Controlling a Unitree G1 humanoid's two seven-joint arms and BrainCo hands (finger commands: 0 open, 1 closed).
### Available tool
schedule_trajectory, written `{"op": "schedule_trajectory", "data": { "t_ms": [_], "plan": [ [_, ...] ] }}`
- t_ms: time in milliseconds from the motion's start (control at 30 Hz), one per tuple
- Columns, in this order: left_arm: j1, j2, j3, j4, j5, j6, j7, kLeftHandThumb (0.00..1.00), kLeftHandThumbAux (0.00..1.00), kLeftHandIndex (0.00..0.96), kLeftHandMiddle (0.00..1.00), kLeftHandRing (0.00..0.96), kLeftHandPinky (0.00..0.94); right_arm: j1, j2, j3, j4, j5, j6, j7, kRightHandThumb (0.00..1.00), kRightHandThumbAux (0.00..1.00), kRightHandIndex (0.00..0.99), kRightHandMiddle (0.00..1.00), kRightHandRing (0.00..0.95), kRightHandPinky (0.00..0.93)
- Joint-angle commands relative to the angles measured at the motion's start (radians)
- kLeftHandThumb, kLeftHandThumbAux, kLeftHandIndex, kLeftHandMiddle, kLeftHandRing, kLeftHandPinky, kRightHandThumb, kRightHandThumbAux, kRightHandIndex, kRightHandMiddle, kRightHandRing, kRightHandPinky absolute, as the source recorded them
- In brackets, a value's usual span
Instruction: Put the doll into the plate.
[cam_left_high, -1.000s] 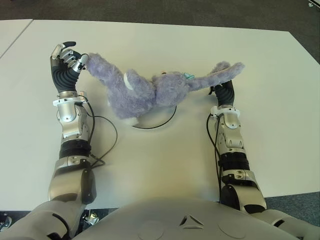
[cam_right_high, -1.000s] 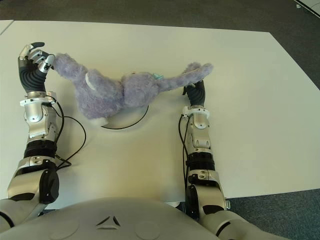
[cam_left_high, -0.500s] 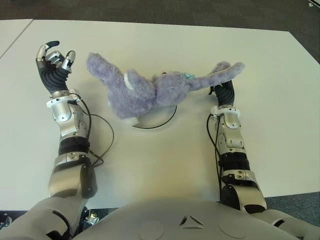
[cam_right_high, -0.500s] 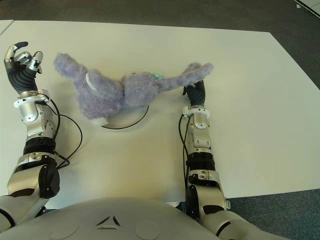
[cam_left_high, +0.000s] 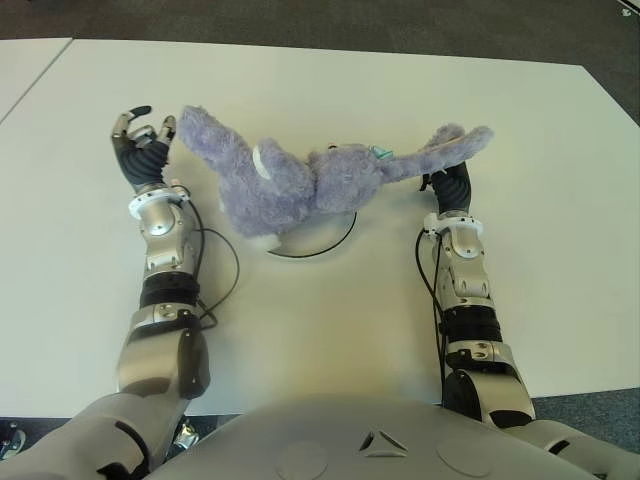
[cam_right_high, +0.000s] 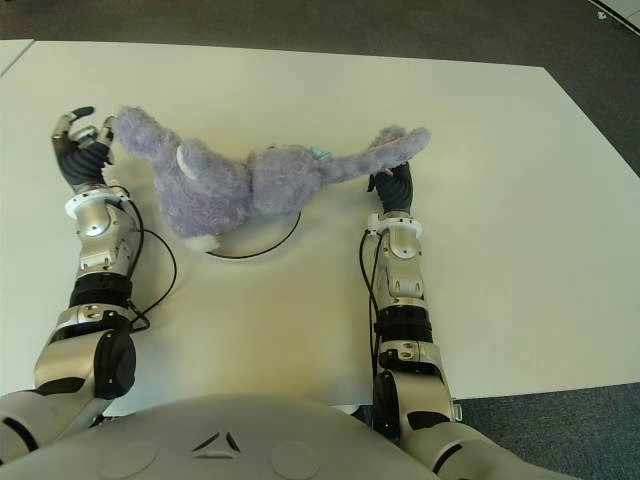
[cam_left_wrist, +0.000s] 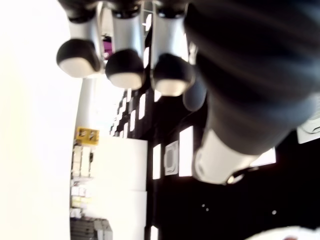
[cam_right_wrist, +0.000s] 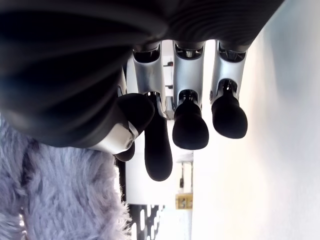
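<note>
Purple doll (cam_left_high: 300, 185) sprawls over plate (cam_left_high: 325, 243), frame centre. Left hand (cam_left_high: 143, 140), upper left, fingers loose, holds nothing. Right hand (cam_left_high: 452, 182) under doll's ears; grip: can't tell.

A large white table (cam_left_high: 330, 320) filled most of the scene. Dark grey carpeted floor (cam_left_high: 400, 25) ran beyond its far edge and showed again at the near right corner. The corner of a second white table (cam_left_high: 25, 60) stood at the far left.

Fuzzy plush doll (cam_left_high: 300, 185), matt table (cam_left_high: 330, 310)
</note>
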Motion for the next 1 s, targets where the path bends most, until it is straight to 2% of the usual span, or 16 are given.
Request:
{"op": "schedule_trajectory", "data": {
  "t_ms": [33,400,567,800,1000],
  "plan": [
    [0.044,-0.022,-0.03,0.008,0.017,0.052,-0.011,0.281,0.866,0.84,0.907,0.897,0.877,0.073,0.018,0.004,0.041,-0.003,0.051,-0.007,0.848,0.675,0.424,0.589,0.764,0.726],
    [0.103,-0.033,-0.078,-0.037,0.016,0.098,-0.073,0.318,0.854,0.846,0.91,0.901,0.882,0.079,0.017,0.002,0.019,-0.003,0.063,-0.009,0.848,0.675,0.424,0.588,0.766,0.729],
    [0.143,-0.051,-0.095,-0.105,-0.012,0.168,-0.111,0.343,0.841,0.839,0.906,0.899,0.88,0.08,0.02,0.002,0.005,-0.006,0.078,-0.019,0.848,0.674,0.425,0.586,0.767,0.728],
    [0.235,-0.104,-0.152,-0.274,-0.036,0.283,-0.142,0.372,0.823,0.827,0.901,0.897,0.878,0.087,0.024,0.004,-0.016,-0.01,0.091,-0.03,0.849,0.674,0.425,0.584,0.765,0.724],
    [0.319,-0.14,-0.193,-0.428,-0.041,0.341,-0.131,0.402,0.812,0.815,0.893,0.891,0.878,0.093,0.027,0.003,-0.035,-0.008,0.107,-0.034,0.849,0.674,0.425,0.583,0.762,0.725]
  ]
}}
